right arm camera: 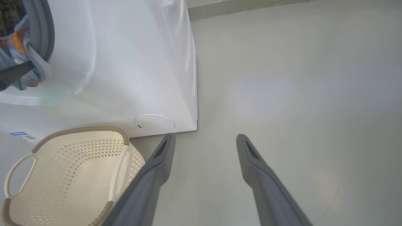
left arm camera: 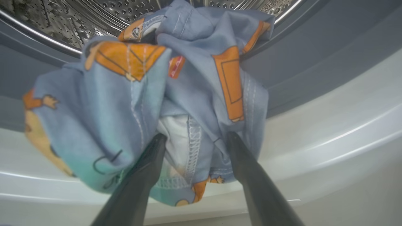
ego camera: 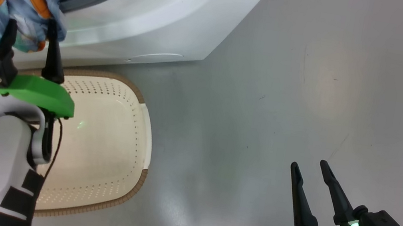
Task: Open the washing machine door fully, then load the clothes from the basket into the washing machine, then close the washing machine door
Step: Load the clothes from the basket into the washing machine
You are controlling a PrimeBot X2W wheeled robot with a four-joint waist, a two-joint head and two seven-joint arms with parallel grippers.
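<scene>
Left end effector [left arm camera: 195, 137] is up at the washer [ego camera: 151, 20] mouth, upper left of the head view, fingers spread wide with nothing clamped, their tips nosing into the clothes [left arm camera: 103, 110]. That bundle is slumped over the gasket [left arm camera: 314, 47], its top in the drum [left arm camera: 94, 12] and its lower folds hanging outside the lip. I read it as light, limp and floppy: no stiffness to push against, so a shove on one fold would likely just crumple it, and the hanging part could slide back out toward the basket [right arm camera: 81, 130] below. It isn't fragile or slick, so a firm pinch should be safe. My pick for a hold is the thick gathered middle, low centre of the left wrist view, where the blue layers bunch around the white piece and a stitched hem [left arm camera: 193, 150] gives some body; a single loose edge would only unfurl. Right end effector [ego camera: 309, 165] hangs lower right over bare floor [ego camera: 311, 86], fingers apart, holding nothing. I see no cloth in the basket.
</scene>
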